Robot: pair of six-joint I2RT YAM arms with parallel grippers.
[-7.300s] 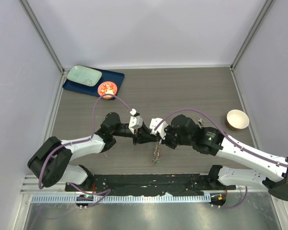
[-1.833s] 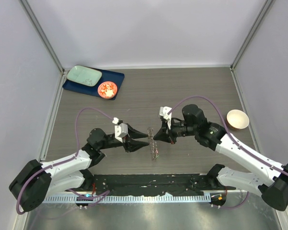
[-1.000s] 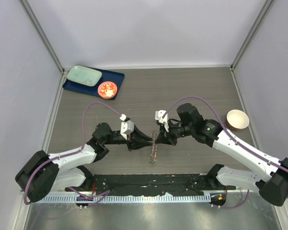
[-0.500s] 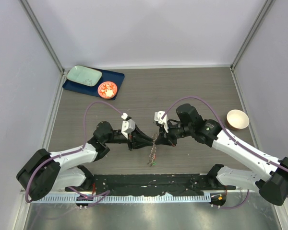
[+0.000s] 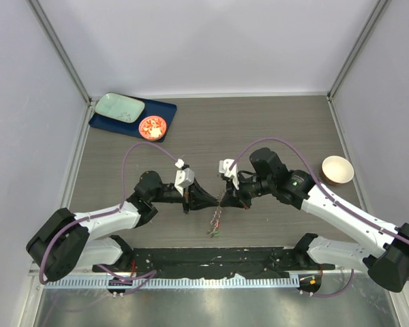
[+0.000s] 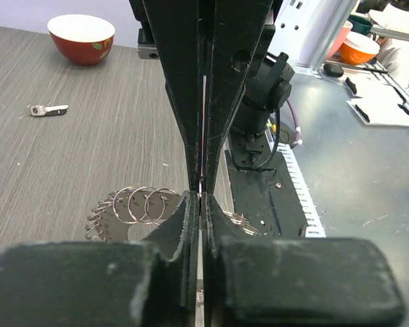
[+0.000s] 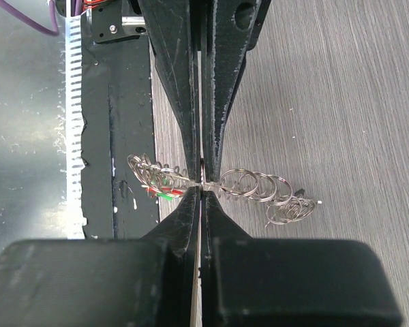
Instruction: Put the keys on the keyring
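Note:
The keyring [image 5: 218, 212], a wire ring strung with several small metal split rings, hangs edge-on between my two grippers above the table. Red and green tagged keys [image 7: 160, 191] hang at its near end [image 5: 215, 233]. My right gripper [image 7: 203, 185] is shut on the ring's wire from the right [image 5: 225, 198]. From the left, my left gripper [image 6: 201, 196] meets it tip to tip [image 5: 214, 199], its jaws pressed together on the same wire. Split rings [image 6: 133, 206] fan out beside the tips. A loose black-headed key [image 6: 48, 110] lies on the table to the right.
A red bowl with a cream inside [image 5: 337, 169] stands at the right. At the back left, a blue mat [image 5: 165, 109] carries a pale green plate [image 5: 119, 107] and an orange-red dish [image 5: 152, 127]. A black base strip [image 5: 211, 259] runs along the near edge.
My left gripper moved right to the keyring and its jaws closed on the wire. The right gripper kept its hold, and the ring's hanging end swung slightly left.

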